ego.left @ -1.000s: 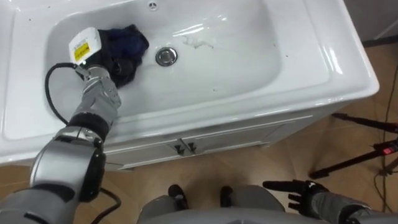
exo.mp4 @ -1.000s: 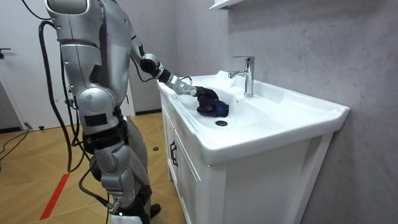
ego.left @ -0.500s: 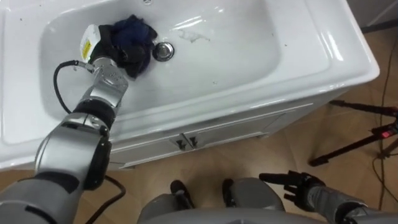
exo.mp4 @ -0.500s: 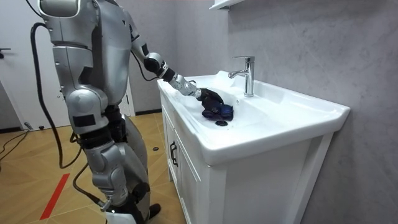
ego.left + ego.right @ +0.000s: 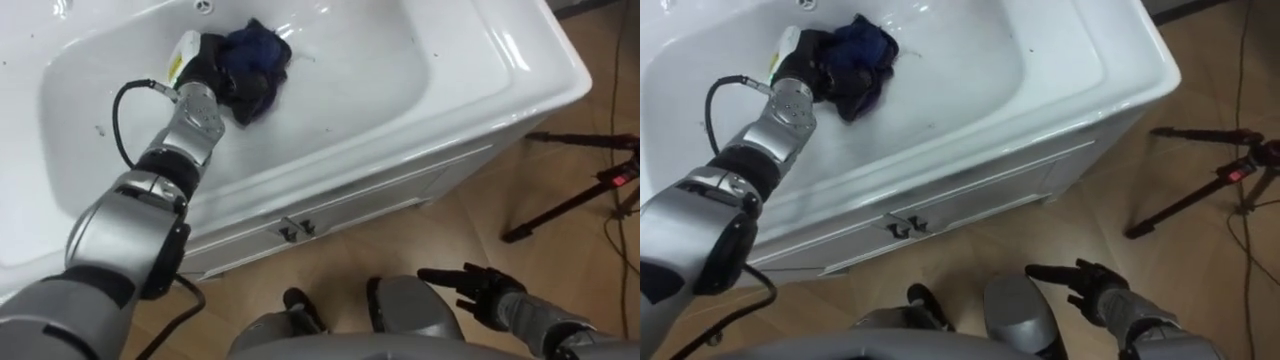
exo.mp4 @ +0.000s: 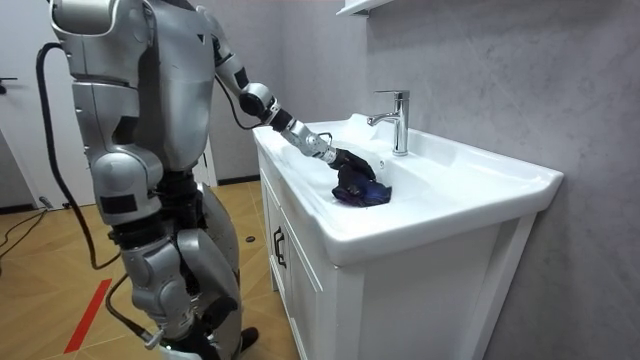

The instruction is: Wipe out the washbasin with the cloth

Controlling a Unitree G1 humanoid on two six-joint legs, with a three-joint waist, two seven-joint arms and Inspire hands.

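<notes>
White glazed ceramic forms the wide rectangular basin (image 5: 350, 85), set into the top of a white cabinet (image 5: 390, 200) at which the robot stands, leaning its left arm over the rim. A crumpled dark blue cloth (image 5: 258, 52) lies inside the bowl, toward its back wall and over the drain. The left hand (image 5: 205, 62) rests on the cloth's near-left edge. Its dark fingers merge with the folds, so I cannot tell whether they grip the cloth or merely press it flat. The right hand (image 5: 480, 290) hangs low at the robot's side, in front of the cabinet, with its fingers straight and holding nothing.

The wiping looks partly done at best, since the right end of the bowl lies well apart from the cloth. The main risk is the cloth itself: bunched as it is, only a small patch meets the ceramic, and a sweep across slick glaze could let the hand slide off it and leave it behind. A reach toward the back could also knock the chrome tap (image 6: 398, 118).

Counted: one basin, one cloth, one tap, two small dark door handles (image 5: 290, 231) on the cabinet, and one black tripod (image 5: 575, 200) on the wooden floor at the right
</notes>
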